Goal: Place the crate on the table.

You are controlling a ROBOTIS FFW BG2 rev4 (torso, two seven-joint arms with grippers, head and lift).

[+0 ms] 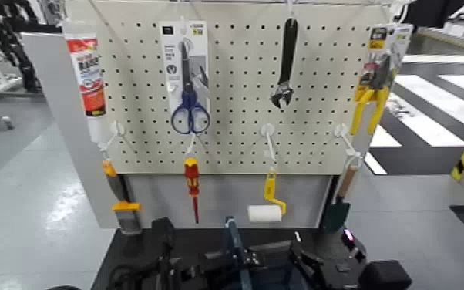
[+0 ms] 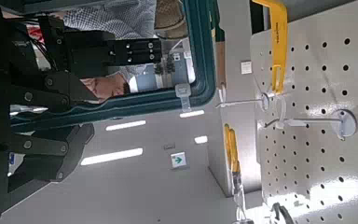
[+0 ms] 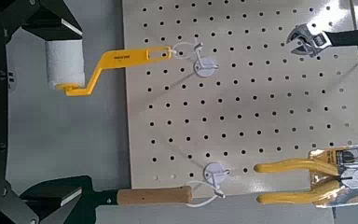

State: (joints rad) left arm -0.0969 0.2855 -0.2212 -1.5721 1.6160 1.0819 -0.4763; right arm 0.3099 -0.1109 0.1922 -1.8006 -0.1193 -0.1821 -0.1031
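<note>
The crate (image 1: 233,235) shows in the head view as a thin upright blue handle over a dark body, low above the black table (image 1: 121,254) in front of the pegboard. My left gripper (image 1: 166,258) is on its left side and my right gripper (image 1: 312,262) on its right. In the left wrist view the teal frame of the crate (image 2: 196,89) runs between the fingers of the left gripper (image 2: 70,121), which is shut on it. The right wrist view shows the right gripper (image 3: 63,105) spread wide, with nothing between its fingers. Most of the crate's body is hidden.
A cream pegboard (image 1: 235,85) stands right behind the table. On it hang blue scissors (image 1: 189,100), a black wrench (image 1: 285,65), yellow pliers (image 1: 374,92), a red screwdriver (image 1: 192,185), a paint roller (image 1: 266,210) and a sealant tube (image 1: 89,81). Grey floor lies on both sides.
</note>
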